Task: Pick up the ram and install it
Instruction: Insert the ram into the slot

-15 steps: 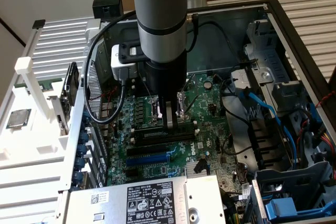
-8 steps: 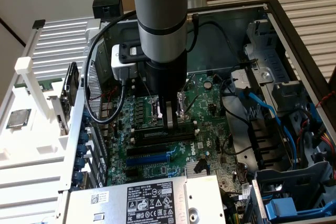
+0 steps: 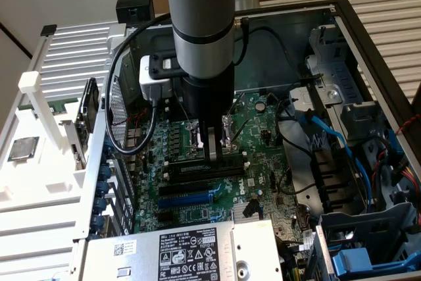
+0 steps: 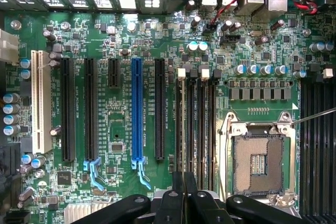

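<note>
My gripper (image 3: 214,154) hangs straight down from the grey arm into the open computer case, its dark fingers low over the green motherboard (image 3: 263,129). In the wrist view its fingers (image 4: 177,182) are drawn together, and the gripper (image 4: 184,174) sits at the near end of the long black memory slots (image 4: 197,124) with white end clips. The same slots (image 3: 191,170) run beneath the fingertips in the exterior view. The ram is in view: I see a dark green stick under the fingers, standing in a slot. Beside the slots lies the open processor socket (image 4: 260,163).
Black and blue expansion slots (image 4: 136,114) lie on the other side of the memory slots. A silver labelled box (image 3: 191,255) borders the board in front. Blue and black cables (image 3: 329,136) and a drive cage (image 3: 375,241) crowd the exterior view's right. A silver processor chip (image 3: 23,148) rests on the white rack outside.
</note>
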`<control>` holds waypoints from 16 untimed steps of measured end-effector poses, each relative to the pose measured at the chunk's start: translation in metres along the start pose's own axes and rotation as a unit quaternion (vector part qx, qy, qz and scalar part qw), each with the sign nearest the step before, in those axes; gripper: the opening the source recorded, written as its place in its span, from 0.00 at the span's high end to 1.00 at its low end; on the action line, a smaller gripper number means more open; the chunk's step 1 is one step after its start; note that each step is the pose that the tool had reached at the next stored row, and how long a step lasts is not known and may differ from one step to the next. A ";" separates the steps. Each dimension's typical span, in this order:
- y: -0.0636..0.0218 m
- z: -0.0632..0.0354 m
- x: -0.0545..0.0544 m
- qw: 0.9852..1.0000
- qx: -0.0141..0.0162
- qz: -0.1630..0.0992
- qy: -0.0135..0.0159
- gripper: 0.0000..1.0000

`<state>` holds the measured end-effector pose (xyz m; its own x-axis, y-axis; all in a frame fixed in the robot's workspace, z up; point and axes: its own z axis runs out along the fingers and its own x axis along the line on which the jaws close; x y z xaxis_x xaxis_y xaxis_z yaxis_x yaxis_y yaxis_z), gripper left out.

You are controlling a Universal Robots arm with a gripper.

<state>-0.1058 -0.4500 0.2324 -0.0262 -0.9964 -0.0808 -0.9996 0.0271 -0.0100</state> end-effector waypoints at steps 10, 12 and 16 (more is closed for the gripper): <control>0.0000 -0.0010 0.000 1.000 0.000 0.002 0.000 0.88; 0.0000 -0.0010 0.000 1.000 0.000 0.004 0.000 0.88; 0.0004 -0.0010 0.000 1.000 0.000 0.005 0.000 0.88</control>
<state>-0.1062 -0.4500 0.2334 -0.0358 -0.9961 -0.0808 -0.9993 0.0367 -0.0097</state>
